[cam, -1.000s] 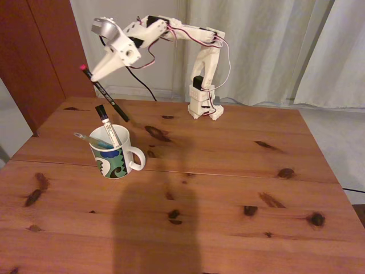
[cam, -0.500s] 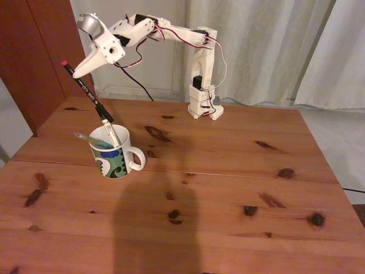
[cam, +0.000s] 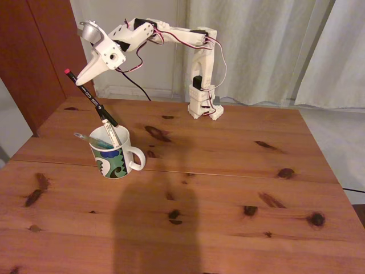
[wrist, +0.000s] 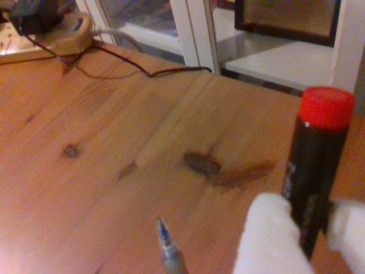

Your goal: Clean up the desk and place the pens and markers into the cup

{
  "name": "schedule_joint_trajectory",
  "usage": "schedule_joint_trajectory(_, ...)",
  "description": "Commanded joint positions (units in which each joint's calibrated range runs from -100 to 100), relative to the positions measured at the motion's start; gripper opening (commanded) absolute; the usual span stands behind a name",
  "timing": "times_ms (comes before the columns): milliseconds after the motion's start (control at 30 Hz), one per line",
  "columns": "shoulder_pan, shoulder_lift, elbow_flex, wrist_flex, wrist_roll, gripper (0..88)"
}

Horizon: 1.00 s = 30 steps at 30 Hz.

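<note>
In the fixed view my gripper (cam: 81, 80) hangs above the back left of the desk (cam: 228, 171), shut on a thin black pen (cam: 91, 97) with a red end. The pen slants down to the right, its lower tip at the back rim of the cup (cam: 116, 157); I cannot tell whether the tip is inside. The cup holds a green-teal pen (cam: 85, 137) and a white marker (cam: 112, 136). The wrist view shows the black pen (wrist: 315, 165) clamped by my gripper (wrist: 311, 237) between white fingers (wrist: 267, 240), with the green pen's tip (wrist: 169, 251) below it.
The arm's base (cam: 204, 107) stands at the desk's far edge, with a black cable (cam: 137, 85) trailing behind. A dark wooden panel (cam: 40, 57) rises at the left. In the wrist view a power strip (wrist: 63, 28) and cords lie at the desk's edge.
The gripper carried the black pen left, then lowered it slightly. The pen's lower tip now meets the cup's back rim, in front of the marker's cap.
</note>
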Motion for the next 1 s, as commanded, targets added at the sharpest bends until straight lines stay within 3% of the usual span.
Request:
schedule_joint_trajectory(0,-0.86,-0.26,-0.32,-1.63,0.39,1.0)
schedule_joint_trajectory(967,-2.30,-0.09,2.56,-1.71,1.33,1.3)
